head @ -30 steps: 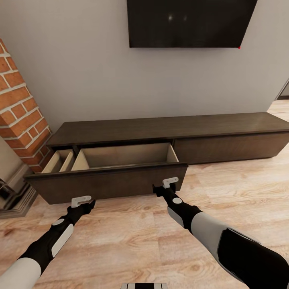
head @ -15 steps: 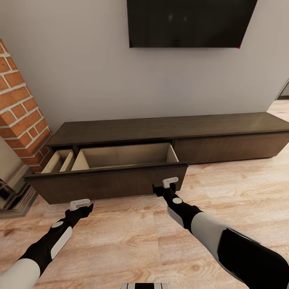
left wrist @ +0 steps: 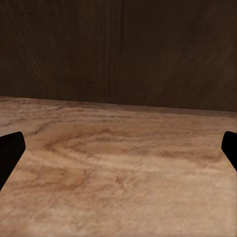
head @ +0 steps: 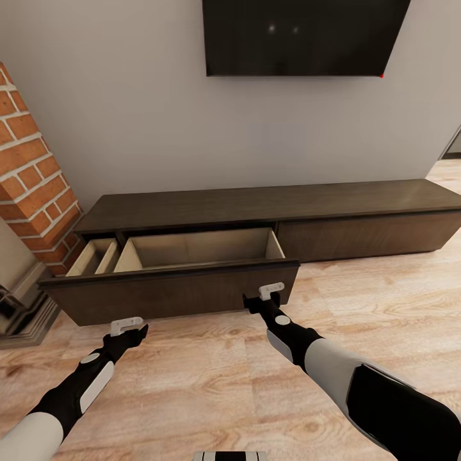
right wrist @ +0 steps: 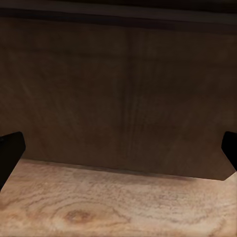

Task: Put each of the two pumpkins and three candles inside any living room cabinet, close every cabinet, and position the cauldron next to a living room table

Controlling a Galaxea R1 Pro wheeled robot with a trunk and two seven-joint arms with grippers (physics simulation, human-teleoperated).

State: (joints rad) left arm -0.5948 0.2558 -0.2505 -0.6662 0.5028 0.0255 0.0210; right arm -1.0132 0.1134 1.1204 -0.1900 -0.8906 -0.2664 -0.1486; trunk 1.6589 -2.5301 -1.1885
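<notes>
1. You are facing a grey wall (head: 128,115) with a black TV (head: 301,35) mounted high, and a red-brick fireplace (head: 32,173) is standing at your left over the light plank floor (head: 358,307).
2. The cabinet (head: 269,208), long, low and dark brown, is running along the wall, and its left drawer (head: 173,288) is standing pulled out. You are looking down into pale wood compartments that are holding nothing.
3. Your right gripper (head: 267,296) is sitting just at the drawer's dark front panel near its right end. In the right wrist view the panel is looming close, with the fingertips (right wrist: 10,150) parted to the picture's edges, so the jaws are spread wide and are gripping nothing.
4. Your left gripper (head: 126,326) is hovering over the floor just short of the drawer front. It has been easing back and slightly down over the last second, while the drawer and the right arm have not shifted. Its fingertips (left wrist: 9,148) are likewise spread wide and gripping nothing.
5. That retreat is suggesting, as a judgement, that the opening is finished and the fetching of pumpkins and candles is next; the closing of the drawer is waiting until they are inside.
</notes>
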